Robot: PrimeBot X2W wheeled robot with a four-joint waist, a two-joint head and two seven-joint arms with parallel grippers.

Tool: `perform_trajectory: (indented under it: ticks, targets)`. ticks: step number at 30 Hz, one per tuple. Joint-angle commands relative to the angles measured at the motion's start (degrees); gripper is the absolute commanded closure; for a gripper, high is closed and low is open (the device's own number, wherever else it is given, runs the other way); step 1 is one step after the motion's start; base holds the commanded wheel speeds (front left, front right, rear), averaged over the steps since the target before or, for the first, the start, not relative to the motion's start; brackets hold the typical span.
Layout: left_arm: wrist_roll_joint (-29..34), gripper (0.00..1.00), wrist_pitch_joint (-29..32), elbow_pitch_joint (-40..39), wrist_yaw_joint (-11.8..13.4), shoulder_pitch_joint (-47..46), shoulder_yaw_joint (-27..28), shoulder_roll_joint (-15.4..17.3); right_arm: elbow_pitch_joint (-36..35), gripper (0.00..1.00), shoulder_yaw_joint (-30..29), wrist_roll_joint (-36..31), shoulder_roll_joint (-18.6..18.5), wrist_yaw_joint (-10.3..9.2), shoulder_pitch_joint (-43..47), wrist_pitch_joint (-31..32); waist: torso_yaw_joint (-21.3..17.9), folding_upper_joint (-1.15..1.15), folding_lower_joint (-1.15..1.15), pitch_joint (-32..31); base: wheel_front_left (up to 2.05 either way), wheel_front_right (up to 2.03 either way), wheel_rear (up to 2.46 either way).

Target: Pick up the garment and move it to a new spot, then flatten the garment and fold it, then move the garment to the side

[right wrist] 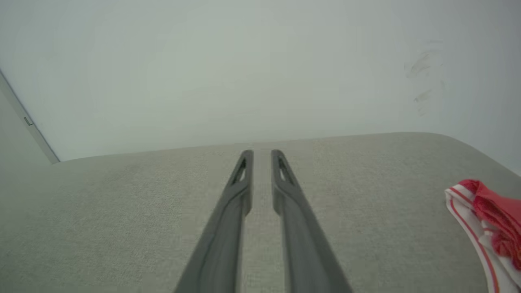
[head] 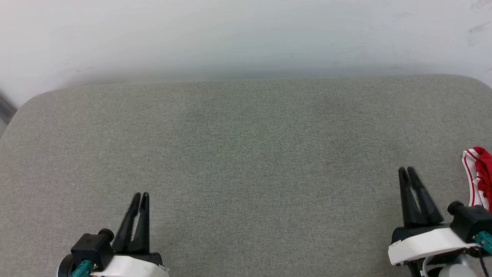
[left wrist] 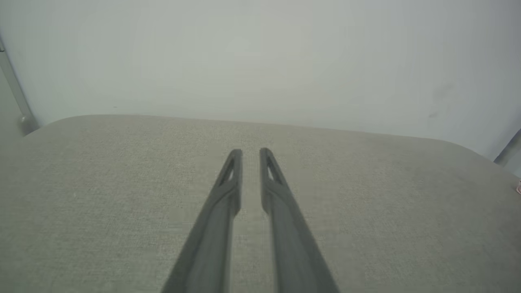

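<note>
The garment (head: pixel 479 175) lies bunched at the far right edge of the grey padded surface, red cloth with white red-striped trim, mostly cut off by the picture's edge. In the right wrist view the garment (right wrist: pixel 486 217) sits to the right of my fingers, apart from them. My right gripper (head: pixel 406 170) hovers just left of it, fingers close together with nothing between them. At the lower left my left gripper (head: pixel 140 195) is likewise slightly open and empty, far from the cloth. The same narrow slit shows between the left gripper (left wrist: pixel 251 152) fingers and the right gripper (right wrist: pixel 262 154) fingers.
A grey fabric-covered surface (head: pixel 246 161) with rounded far corners spans the view. Behind it rises a pale wall (head: pixel 246 34). A metal strip (left wrist: pixel 16 97) runs down the wall at the left.
</note>
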Motion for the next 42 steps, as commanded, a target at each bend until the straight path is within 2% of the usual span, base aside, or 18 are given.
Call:
perform_trajectory:
  ticks: [1,20,42]
  targets:
    - [-0.2,1.00,0.0,0.1,0.0,0.1,-0.1,0.0,0.1,1.00,0.0,0.2,0.0,0.00,0.1,0.0,0.0,0.00,0.00,0.0,0.00,0.00,0.00]
    - [-20.5,1.00,4.3,2.9,0.0,-2.3,0.4,0.4,1.3,1.00,-1.4,19.8,0.6,0.00,-0.7,5.1,-0.1,0.00,0.00,-0.5,0.00,0.00,0.00]
    - [-38.8,1.00,8.6,5.4,0.0,-4.5,1.3,0.4,2.5,1.00,-2.8,37.7,1.2,0.00,-1.5,9.9,-0.2,0.00,0.00,-1.0,0.00,0.00,0.00]
